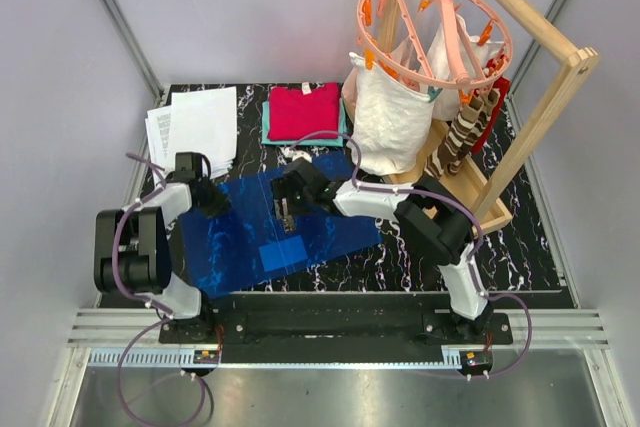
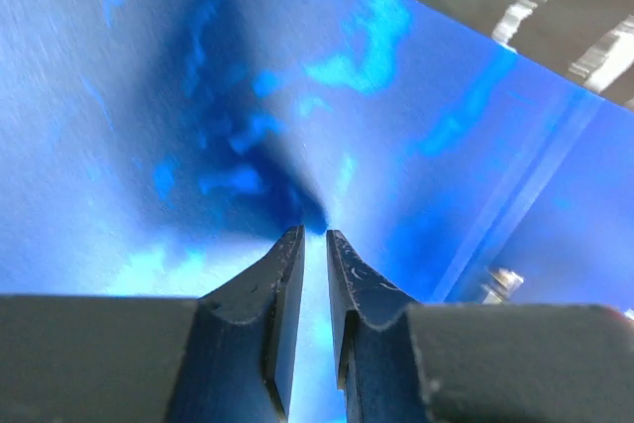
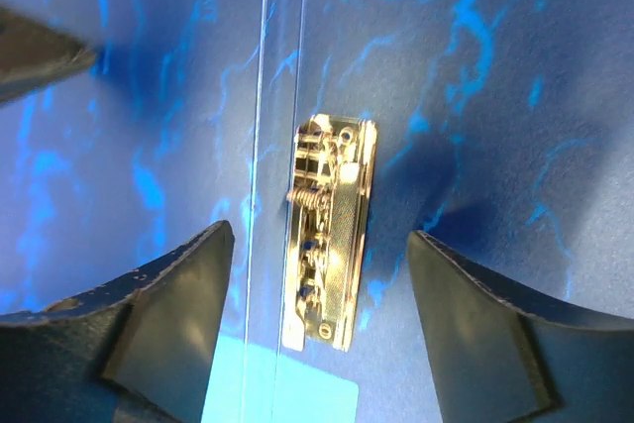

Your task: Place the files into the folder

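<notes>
The blue folder (image 1: 330,232) lies spread flat on the marbled table. The files (image 1: 200,127), a stack of white printed sheets, rest at the back left, apart from both grippers. My left gripper (image 1: 212,199) is at the folder's left part. In the left wrist view its jaws (image 2: 315,232) are drawn almost together with only a thin slit, tips at the folder (image 2: 446,96) surface, nothing visible between them. My right gripper (image 1: 287,211) hangs open (image 3: 319,235) over the folder (image 3: 495,66), its fingers either side of the metal spine clip (image 3: 337,175) without touching it.
Folded red and teal clothes (image 1: 303,109) lie behind the folder. A white cloth bag (image 1: 390,117) and striped socks (image 1: 465,137) hang from a pink round hanger (image 1: 435,27) on a wooden rack (image 1: 545,97) at the back right. A pale sticker (image 1: 283,255) shows on the folder.
</notes>
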`<state>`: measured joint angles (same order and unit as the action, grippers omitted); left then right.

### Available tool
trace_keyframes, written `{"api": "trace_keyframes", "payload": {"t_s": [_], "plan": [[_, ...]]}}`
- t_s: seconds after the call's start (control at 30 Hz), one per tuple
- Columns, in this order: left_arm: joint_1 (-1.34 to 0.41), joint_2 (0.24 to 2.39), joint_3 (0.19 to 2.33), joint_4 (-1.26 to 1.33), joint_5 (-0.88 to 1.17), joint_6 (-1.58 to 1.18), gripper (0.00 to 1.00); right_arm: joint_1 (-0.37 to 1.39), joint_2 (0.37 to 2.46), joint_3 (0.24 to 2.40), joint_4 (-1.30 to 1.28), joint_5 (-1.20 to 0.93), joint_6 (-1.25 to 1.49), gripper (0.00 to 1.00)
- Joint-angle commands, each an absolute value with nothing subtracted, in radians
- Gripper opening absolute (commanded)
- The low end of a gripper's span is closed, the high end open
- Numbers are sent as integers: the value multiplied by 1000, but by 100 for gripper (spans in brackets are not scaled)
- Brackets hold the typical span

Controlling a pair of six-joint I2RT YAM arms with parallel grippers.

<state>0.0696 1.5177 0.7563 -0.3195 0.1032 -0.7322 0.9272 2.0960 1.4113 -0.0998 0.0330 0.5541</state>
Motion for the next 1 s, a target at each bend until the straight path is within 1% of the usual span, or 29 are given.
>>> {"api": "trace_keyframes", "payload": {"t_s": [0.0,0.07,0.13,0.2,0.23,0.27,0.3,0.33,0.37,0.47,0.63,0.67,0.73,0.83,0.97], "plan": [[64,1569,848,-282,67,-591,22,911,2044,1313,-146,-156,555,82],[51,1568,862,-313,80,-580,23,908,2022,1286,-141,-201,563,80],[14,1519,854,-310,136,-581,28,904,1988,1263,-132,-232,581,75],[-44,1488,853,-301,172,-577,39,902,1948,1214,-101,-267,603,69],[-90,1476,850,-298,222,-587,47,900,1938,1198,-72,-276,610,66],[-104,1473,844,-285,245,-607,50,899,1930,1175,-61,-288,618,59],[-112,1473,818,-275,264,-659,52,896,1921,1167,-52,-293,621,55],[-124,1471,801,-264,265,-684,52,894,1918,1151,-37,-295,623,52],[-130,1470,784,-235,255,-715,52,891,1913,1140,-22,-295,626,46],[-158,1486,724,-163,224,-755,51,876,1922,1103,63,-322,649,35],[-227,1572,735,-127,180,-781,42,844,1954,1063,205,-394,712,33],[-236,1580,738,-121,176,-787,38,841,1968,1062,219,-403,727,32],[-265,1582,733,-104,144,-796,37,836,1982,1061,245,-428,736,29],[-294,1568,724,-101,83,-818,36,836,1997,1062,261,-433,745,29],[-328,1552,722,-101,23,-830,39,835,2009,1066,265,-437,745,32]]}}
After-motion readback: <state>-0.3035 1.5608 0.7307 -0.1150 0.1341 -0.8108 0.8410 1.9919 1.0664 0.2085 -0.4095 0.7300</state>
